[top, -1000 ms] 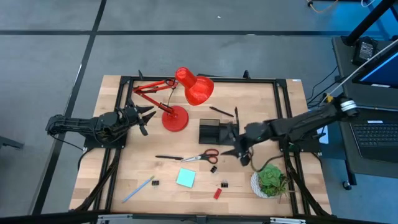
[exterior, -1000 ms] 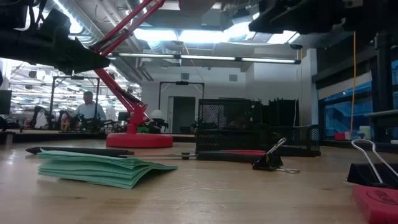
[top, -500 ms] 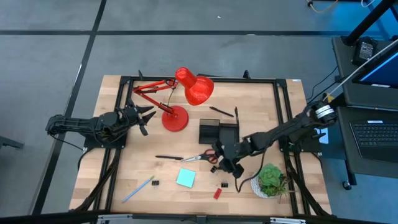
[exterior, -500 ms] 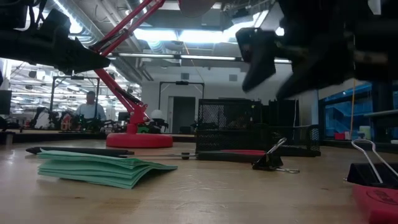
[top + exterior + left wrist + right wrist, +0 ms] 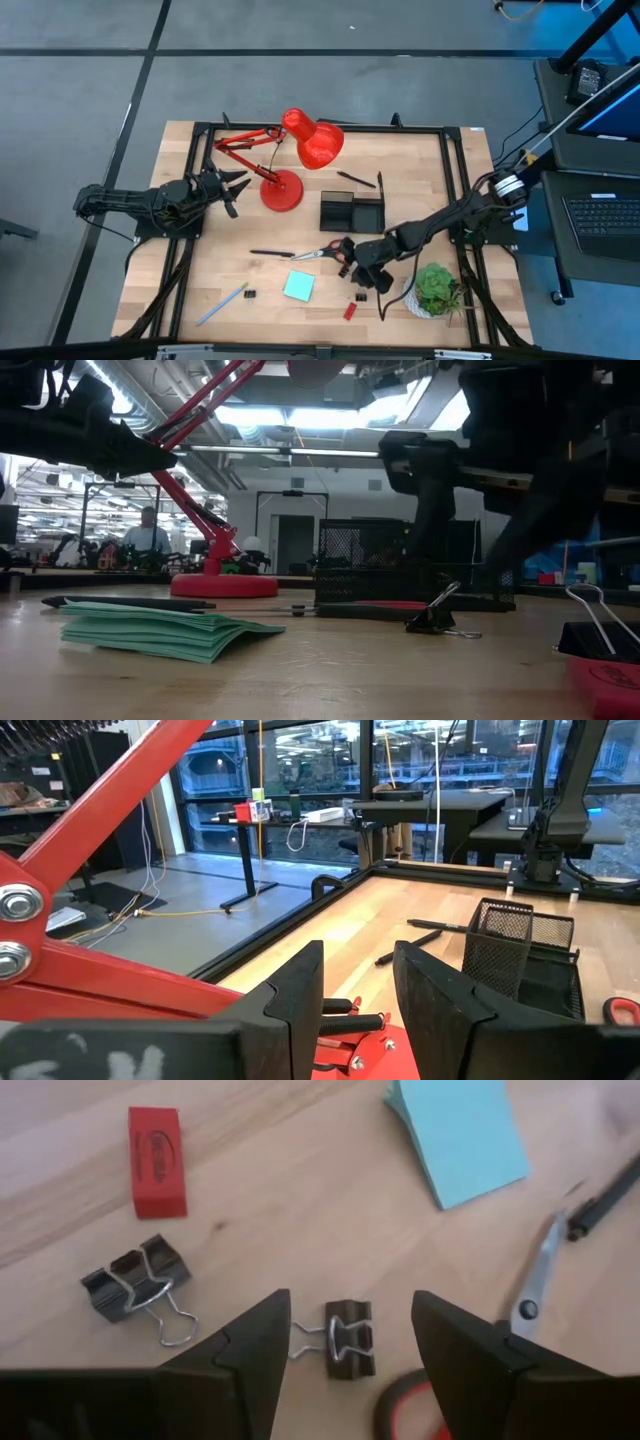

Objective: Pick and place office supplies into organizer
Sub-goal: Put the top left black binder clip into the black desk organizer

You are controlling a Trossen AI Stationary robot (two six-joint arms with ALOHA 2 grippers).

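My right gripper (image 5: 350, 1335) is open and points down over the table's near middle (image 5: 350, 262). Its fingers stand on either side of a small black binder clip (image 5: 348, 1340) without touching it. That clip lies flat beside the red-handled scissors (image 5: 325, 252). A second clip (image 5: 135, 1282), a red piece (image 5: 157, 1160) and the teal sticky-note pad (image 5: 460, 1135) lie close by. The black organizer (image 5: 352, 212) stands farther back. A light-blue pen (image 5: 222, 303) lies near the front left. My left gripper (image 5: 235, 185) is open and waits beside the lamp base.
The red desk lamp (image 5: 282, 190) stands on the far left-centre. A potted plant (image 5: 435, 288) sits just right of my right arm. Thin black pens (image 5: 357, 178) lie behind the organizer, another (image 5: 270, 253) left of the scissors. One more clip (image 5: 250, 294) rests near the blue pen.
My right gripper has moved from beside the organizer toward the table's near edge and leftward. It has come down over the small clip next to the scissors. No object has moved.
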